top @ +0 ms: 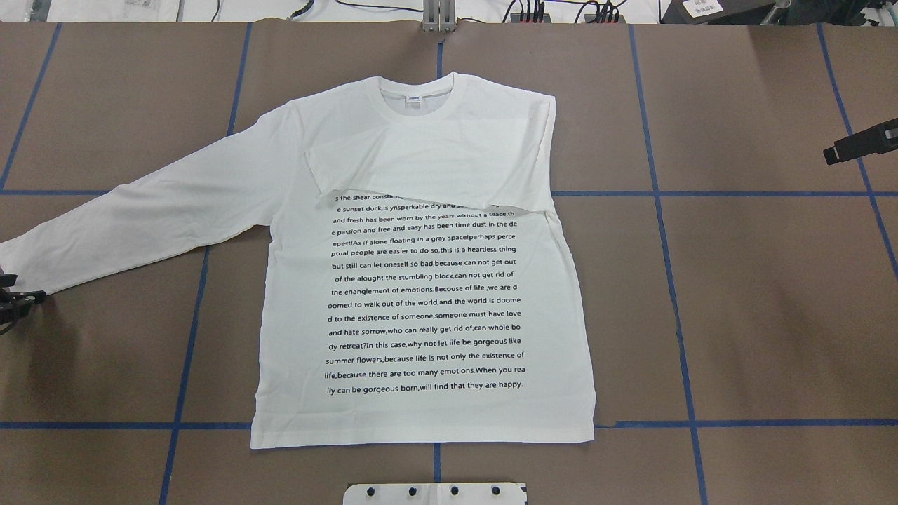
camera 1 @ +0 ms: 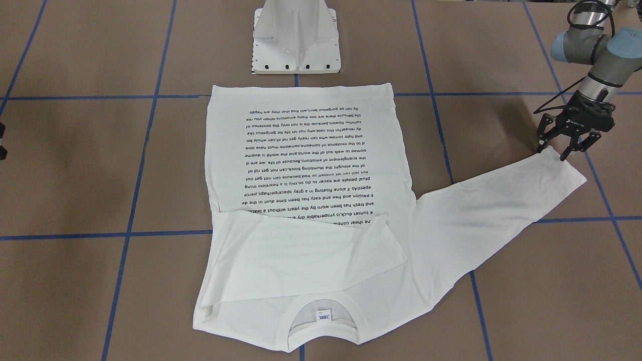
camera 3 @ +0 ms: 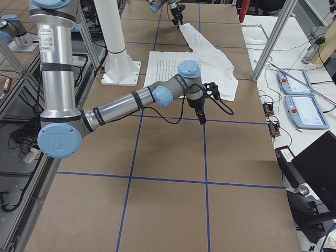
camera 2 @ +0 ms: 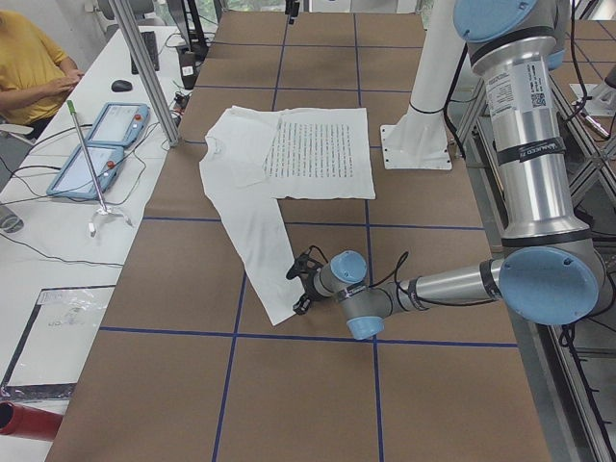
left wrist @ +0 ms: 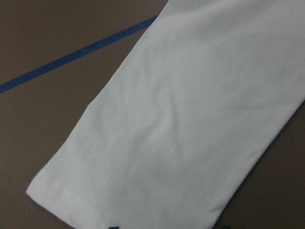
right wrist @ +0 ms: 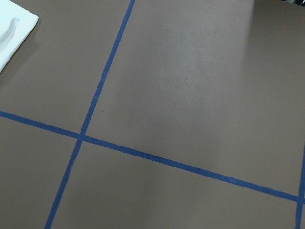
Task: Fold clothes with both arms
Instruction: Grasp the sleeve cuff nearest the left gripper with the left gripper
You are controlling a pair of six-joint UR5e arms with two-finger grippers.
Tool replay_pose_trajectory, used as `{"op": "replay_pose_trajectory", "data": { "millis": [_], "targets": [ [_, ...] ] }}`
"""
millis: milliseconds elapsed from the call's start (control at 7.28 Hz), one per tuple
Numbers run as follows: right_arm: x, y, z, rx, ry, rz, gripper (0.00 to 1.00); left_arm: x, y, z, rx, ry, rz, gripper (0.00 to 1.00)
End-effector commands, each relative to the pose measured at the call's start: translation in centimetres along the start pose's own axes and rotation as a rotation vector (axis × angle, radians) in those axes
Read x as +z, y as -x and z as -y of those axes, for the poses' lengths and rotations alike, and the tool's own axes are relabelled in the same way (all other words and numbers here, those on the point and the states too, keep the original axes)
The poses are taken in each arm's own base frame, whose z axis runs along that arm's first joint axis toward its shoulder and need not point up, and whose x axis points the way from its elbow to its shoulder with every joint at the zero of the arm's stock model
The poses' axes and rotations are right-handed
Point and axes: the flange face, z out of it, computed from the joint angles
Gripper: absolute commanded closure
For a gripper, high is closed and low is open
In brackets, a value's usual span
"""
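Shirt (top: 421,308) update, starting at the business end. The left gripper (camera 1: 552,152) has its fingers (camera 1: 541,140) spread wide right at the cuff (left wrist: 62,195) of the stretched-out sleeve (camera 1: 491,200), with nothing pinched. The wrist view looks straight down on that cuff lying flat, so I'd say the grab hasn't happened yet.

Going outward, that sleeve runs at an angle back to the body, which lies flat and printed side up on the table (top: 772,315), hem toward the robot and collar (top: 417,91) on the far side. The other sleeve (top: 421,158) is already folded across the chest.

The right gripper (top: 859,144) is well off to the side over bare table, and I can't tell if its fingers are apart or together.

Handling-wise it looks like thin, floppy, light cotton with zero stiffness. My guess is it'll drape and drag if lifted from one spot. I'd pinch the cuff hem, since that double layer gives more to bite, and carry it low across the chest.
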Motion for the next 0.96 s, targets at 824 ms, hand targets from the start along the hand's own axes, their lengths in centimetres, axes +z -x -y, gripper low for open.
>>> {"op": "replay_pose_trajectory", "data": {
  "millis": [824],
  "targets": [
    [-0.1,0.3,0.5,0.000,-0.007,0.002,0.00,1.7,-4.3,9.6,0.038,-0.129,-0.123,1.00]
  ]
}}
